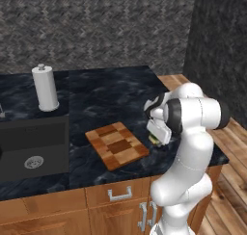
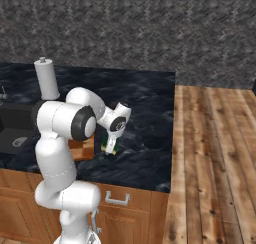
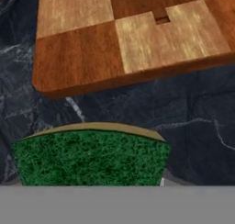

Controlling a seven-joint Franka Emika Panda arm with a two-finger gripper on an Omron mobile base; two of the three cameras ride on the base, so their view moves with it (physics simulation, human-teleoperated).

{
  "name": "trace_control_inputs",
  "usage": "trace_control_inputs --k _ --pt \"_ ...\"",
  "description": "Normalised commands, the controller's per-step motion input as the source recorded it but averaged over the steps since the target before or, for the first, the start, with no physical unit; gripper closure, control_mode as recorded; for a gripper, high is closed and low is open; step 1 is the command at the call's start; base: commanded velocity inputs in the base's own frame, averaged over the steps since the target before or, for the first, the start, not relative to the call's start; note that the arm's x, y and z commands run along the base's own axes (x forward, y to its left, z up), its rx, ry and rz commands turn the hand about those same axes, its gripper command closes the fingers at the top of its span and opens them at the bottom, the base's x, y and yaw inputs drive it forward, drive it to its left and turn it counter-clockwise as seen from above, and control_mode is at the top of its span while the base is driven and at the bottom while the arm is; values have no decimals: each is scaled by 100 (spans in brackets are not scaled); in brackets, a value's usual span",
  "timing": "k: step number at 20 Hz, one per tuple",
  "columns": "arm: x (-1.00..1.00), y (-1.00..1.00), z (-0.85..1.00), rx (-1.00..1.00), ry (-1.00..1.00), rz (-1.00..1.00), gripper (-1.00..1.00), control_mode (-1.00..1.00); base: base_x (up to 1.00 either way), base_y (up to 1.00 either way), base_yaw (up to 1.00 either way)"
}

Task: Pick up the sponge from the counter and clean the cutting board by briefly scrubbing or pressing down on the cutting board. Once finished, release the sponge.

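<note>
**At the counter, the gripper holds the sponge**

On the dark marbled counter (image 1: 116, 92), the gripper (image 2: 109, 147) clamps the green-and-yellow sponge (image 3: 91, 156), held just beside the checkered cutting board (image 1: 117, 144). Farther back and left lie the black sink (image 1: 33, 146) and a paper towel roll (image 1: 45, 88).

Bare counter (image 1: 116, 99) beyond cutting board (image 1: 116, 145)

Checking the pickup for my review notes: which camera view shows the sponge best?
The hand view: the sponge sits large in the foreground, green top and yellow edge clear, just short of the cutting board. The left base view shows only a sliver under the hand. The right base view shows it small below the gripper.
</note>
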Motion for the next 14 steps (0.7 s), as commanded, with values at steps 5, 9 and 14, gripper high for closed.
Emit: trace_control_inputs --k 5,9,14 --pt "-2 0 4 2 -10 -2 -100 -100 0 0 0" --pt "-3 20 38 0 -11 -8 -100 -100 0 0 0" --pt "-7 12 66 0 -12 -7 -100 -100 0 0 0"
